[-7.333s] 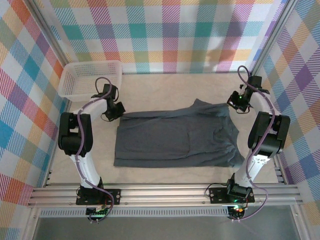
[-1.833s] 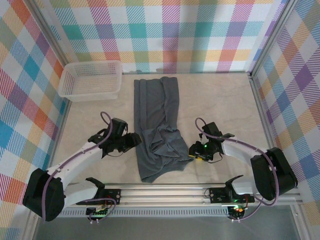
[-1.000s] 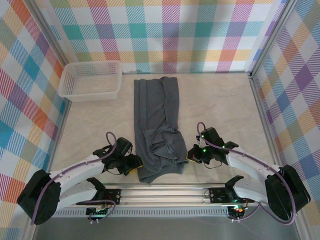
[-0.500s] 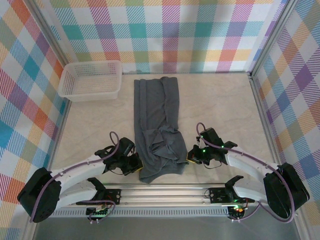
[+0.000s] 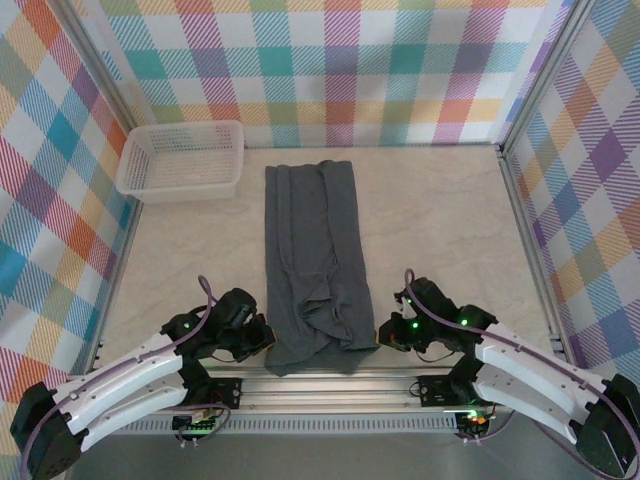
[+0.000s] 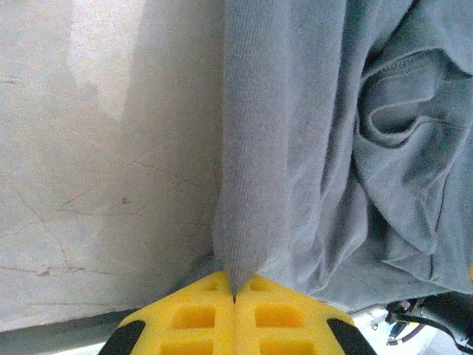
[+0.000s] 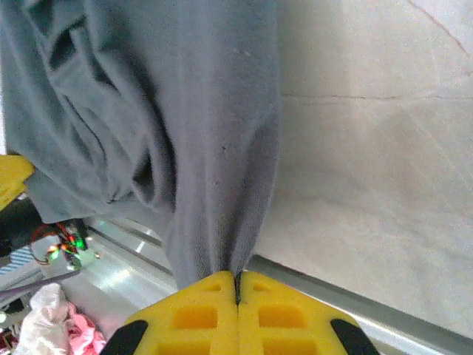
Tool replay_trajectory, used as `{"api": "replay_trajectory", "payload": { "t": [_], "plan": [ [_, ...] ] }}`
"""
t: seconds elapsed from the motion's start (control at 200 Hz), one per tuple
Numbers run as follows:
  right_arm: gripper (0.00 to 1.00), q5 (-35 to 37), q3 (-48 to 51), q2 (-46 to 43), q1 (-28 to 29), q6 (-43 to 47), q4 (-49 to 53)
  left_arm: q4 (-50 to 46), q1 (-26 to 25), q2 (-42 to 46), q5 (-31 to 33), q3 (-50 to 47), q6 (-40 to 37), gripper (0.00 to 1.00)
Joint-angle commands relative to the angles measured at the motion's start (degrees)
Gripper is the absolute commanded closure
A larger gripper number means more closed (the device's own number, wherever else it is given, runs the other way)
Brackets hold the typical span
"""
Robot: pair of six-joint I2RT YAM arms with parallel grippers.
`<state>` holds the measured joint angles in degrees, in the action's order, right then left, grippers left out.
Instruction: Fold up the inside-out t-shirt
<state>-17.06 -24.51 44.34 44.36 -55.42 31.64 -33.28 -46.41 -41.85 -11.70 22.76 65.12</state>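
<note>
T-shirt [image 5: 310, 250]: grey cloth, matt, fine knit, soft creases. Worktop [image 5: 440, 220]: pale stone-look, smooth, faint veins, slight sheen. Basket [image 5: 185, 127], 10 o'clock: white plastic mesh. Rail [image 5: 330, 385], 6 o'clock: brushed metal. L hand [image 6: 234, 296] & R hand [image 7: 237, 285]: yellow moulded plastic, matt. Walls [image 5: 330, 70]: matt checked print.

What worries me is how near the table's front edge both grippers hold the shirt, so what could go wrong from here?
1. The left gripper and right gripper each pinch only a thin bit of the dark slate-grey soft cloth t-shirt; it may slip out when lifted.
2. Its near half is bunched, so a fold could trap creases.
3. The near hem lies by the metal rail and might snag there.
</note>
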Motion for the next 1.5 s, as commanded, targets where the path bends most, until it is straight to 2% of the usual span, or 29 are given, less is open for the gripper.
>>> {"api": "replay_trajectory", "payload": {
  "t": [0.0,0.11,0.185,0.305,0.435,0.6,0.735,0.945,0.955,0.99,1.035,1.055,1.1,1.17,1.265,1.39,1.495],
  "plan": [
    [1.00,4.0,-7.1,1.4,0.3,-0.7,2.0,-3.4,1.4,-1.6,2.9,5.5,-0.7,1.00],
    [1.00,10.3,-15.2,5.7,-0.2,0.7,0.9,-2.0,6.3,-4.4,2.4,10.6,-3.9,1.00],
    [1.00,12.8,-20.3,9.6,-2.6,2.5,-1.1,-0.5,10.4,-8.2,1.4,15.9,-7.9,1.00],
    [1.00,12.0,-27.5,17.2,-8.9,7.3,-7.1,0.4,18.1,-15.9,1.5,25.5,-14.6,1.00],
    [1.00,9.5,-36.1,26.9,-14.8,12.7,-11.4,7.3,25.8,-26.0,0.0,34.5,-18.9,1.00],
    [1.00,6.1,-47.3,40.6,-20.4,17.1,-15.3,10.1,29.8,-42.7,1.6,48.4,-24.0,1.00],
    [1.00,5.2,-57.9,50.4,-22.2,20.4,-16.1,12.9,32.8,-52.5,0.7,56.2,-24.4,1.00],
    [1.00,3.2,-72.6,66.0,-25.0,20.4,-16.0,14.8,35.7,-65.6,-1.3,65.8,-23.3,1.00],
    [1.00,3.1,-73.3,66.8,-25.1,20.4,-15.9,14.7,35.8,-66.4,-1.5,66.5,-23.3,0.97],
    [0.88,2.8,-76.1,69.9,-25.3,20.6,-15.4,14.2,35.9,-69.2,-2.0,68.7,-23.7,0.81],
    [0.52,1.1,-80.1,74.3,-25.4,21.9,-14.2,13.8,36.2,-72.4,-2.3,70.9,-24.2,0.59],
    [0.40,0.3,-82.8,76.6,-25.5,22.4,-12.8,13.8,36.3,-73.5,-2.3,71.6,-24.3,0.52],
    [0.26,-1.2,-89.4,81.3,-26.0,23.8,-7.7,14.0,36.8,-75.0,-1.3,72.6,-24.4,0.44],
    [0.21,-2.1,-96.7,84.4,-27.1,25.3,-0.7,15.3,38.5,-74.4,-1.4,71.7,-24.0,0.38],
    [0.20,-2.7,-91.5,79.3,-29.0,27.6,-1.2,16.7,39.7,-67.8,-2.0,66.1,-25.2,0.36],
    [0.20,-8.8,-69.8,68.6,-29.6,26.7,-10.4,16.6,39.0,-56.6,-3.3,53.1,-28.5,0.35],
    [0.20,-9.5,-54.0,62.3,-28.7,24.5,-16.3,16.6,38.8,-50.1,-3.5,41.6,-28.6,0.36]
  ]
}}
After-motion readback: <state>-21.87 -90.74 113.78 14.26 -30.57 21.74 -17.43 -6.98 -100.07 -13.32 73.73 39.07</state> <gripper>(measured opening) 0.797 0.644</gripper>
